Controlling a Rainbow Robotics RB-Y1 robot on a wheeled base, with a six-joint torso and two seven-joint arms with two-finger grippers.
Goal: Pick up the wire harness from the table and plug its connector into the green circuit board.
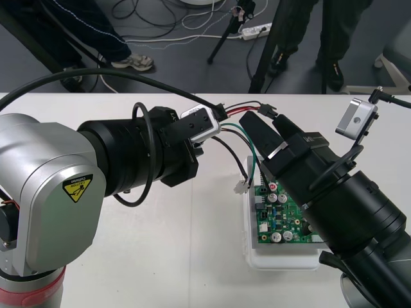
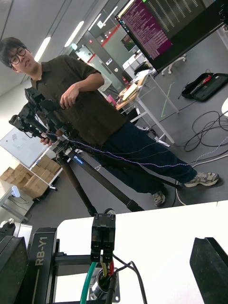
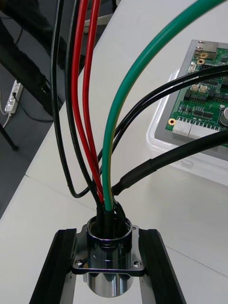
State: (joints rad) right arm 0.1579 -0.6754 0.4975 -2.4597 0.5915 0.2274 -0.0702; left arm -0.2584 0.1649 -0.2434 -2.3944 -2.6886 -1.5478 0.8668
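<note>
Round shiny metal socket [image 3: 108,278] is sitting gripped in left tool [image 3: 107,237], holding small black plug [image 2: 103,236] up (probably) for open right tool [image 1: 262,119].

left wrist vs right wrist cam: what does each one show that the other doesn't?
Left wrist only: the green circuit board on its white base beyond the left fingers.
Right wrist only: the small black plug standing free above the table, not in the board, with the right fingers open and wide of it.
Both: the left fingers shut on the round metal socket, the harness's red, green and black wires and the light table.
</note>
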